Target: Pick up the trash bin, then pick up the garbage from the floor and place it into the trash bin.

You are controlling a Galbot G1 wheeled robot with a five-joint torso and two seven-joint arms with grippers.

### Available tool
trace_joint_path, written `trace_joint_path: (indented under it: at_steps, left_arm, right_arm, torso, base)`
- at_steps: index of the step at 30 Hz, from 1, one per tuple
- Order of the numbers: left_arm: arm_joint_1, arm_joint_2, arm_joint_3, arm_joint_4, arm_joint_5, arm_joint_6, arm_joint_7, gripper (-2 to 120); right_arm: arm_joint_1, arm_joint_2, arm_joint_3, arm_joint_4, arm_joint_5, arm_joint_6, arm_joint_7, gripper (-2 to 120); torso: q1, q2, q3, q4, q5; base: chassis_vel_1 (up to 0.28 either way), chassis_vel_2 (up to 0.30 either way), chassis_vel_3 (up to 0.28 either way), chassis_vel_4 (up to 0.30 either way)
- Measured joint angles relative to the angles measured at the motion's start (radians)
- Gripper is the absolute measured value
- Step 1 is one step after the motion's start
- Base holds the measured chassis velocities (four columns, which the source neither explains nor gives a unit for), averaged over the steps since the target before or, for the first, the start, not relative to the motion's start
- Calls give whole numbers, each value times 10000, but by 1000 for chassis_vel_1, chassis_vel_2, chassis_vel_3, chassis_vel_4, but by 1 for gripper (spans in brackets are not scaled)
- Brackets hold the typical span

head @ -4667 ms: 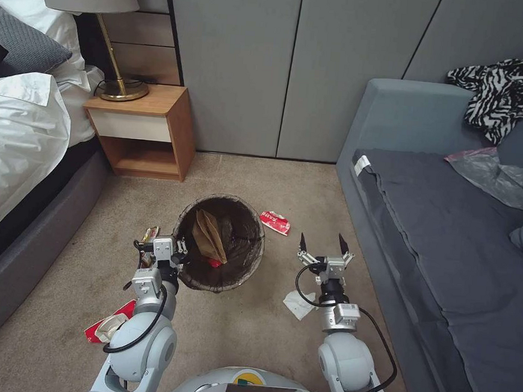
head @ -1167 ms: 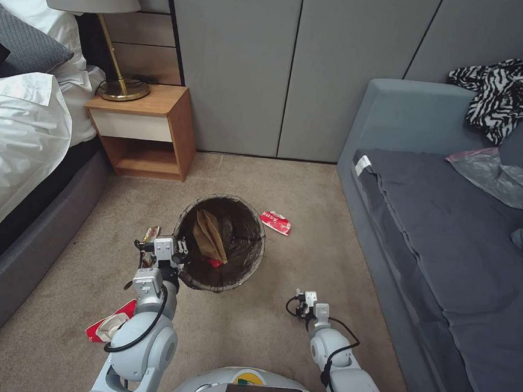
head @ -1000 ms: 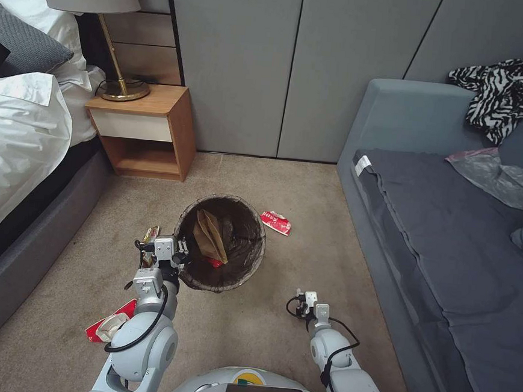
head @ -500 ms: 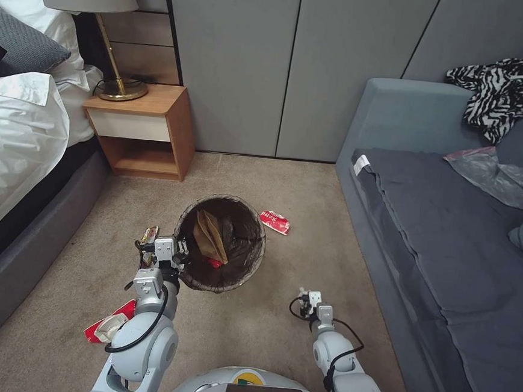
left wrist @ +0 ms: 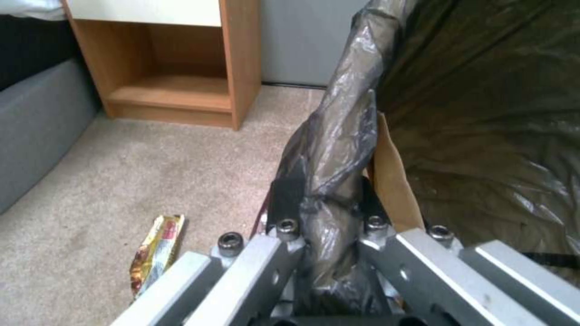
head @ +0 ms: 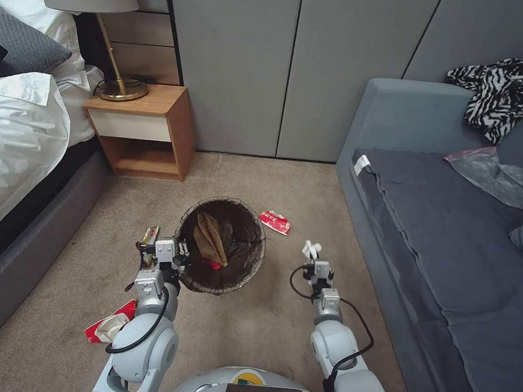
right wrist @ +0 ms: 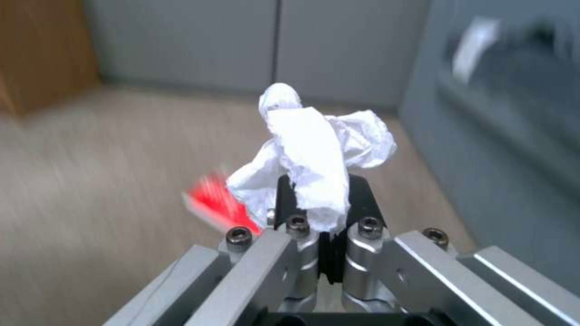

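Note:
The trash bin (head: 240,273), lined with a dark brown bag, hangs above the carpet, and my left gripper (head: 169,253) is shut on its near-left rim (left wrist: 329,181). A crumpled brown paper bag (head: 209,235) and a red scrap lie inside it. My right gripper (head: 314,259) is raised to the right of the bin, shut on a white tissue (right wrist: 314,149) that sticks out past its fingertips. Garbage on the floor: a red wrapper (head: 275,222) beyond the bin, a yellow snack wrapper (head: 149,235) by my left wrist, and a red packet (head: 105,324) by my left elbow.
A grey sofa (head: 451,235) runs along the right, with a zebra-print cloth and a plastic bag on it. A wooden nightstand (head: 143,129) with a lamp stands at the back left beside the bed (head: 18,140). Grey wall panels close off the far side.
My right gripper went down onto the white tissue on the carpet, shut on it, and has lifted it up and forward beside the bin. My left arm holds the bin still.

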Motion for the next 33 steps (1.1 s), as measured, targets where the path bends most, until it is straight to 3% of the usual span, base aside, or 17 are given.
trace_joint_path:
  at_steps: [10, 19, 26, 33]
  left_arm:
    - [2, -37, 167, 60, 138, 54, -3, 2]
    - [28, -48, 291, -26, 145, 335, -70, 2]
    - [68, -50, 414, -67, 73, 397, -91, 2]
    - [109, -64, 515, -122, -64, 469, -91, 2]
  right_arm:
    - [-143, -28, -268, 1776, -116, 1476, -1529, 0]
    - [-164, -235, -708, 2179, -295, 2751, -4709, 0]
    - [-90, -288, -1180, 1951, -296, 2932, -5539, 0]
    - [-42, -356, -1474, 1560, -292, 2957, -5670, 0]
  torso:
    - [0, 0, 0, -1, 1]
    - [0, 0, 0, -1, 1]
    - [0, 0, 0, -1, 1]
    - [0, 0, 0, -1, 1]
  base:
    - [0, 0, 0, 0]
    - [0, 0, 0, 0]
    - [0, 0, 0, 0]
    - [0, 0, 0, 0]
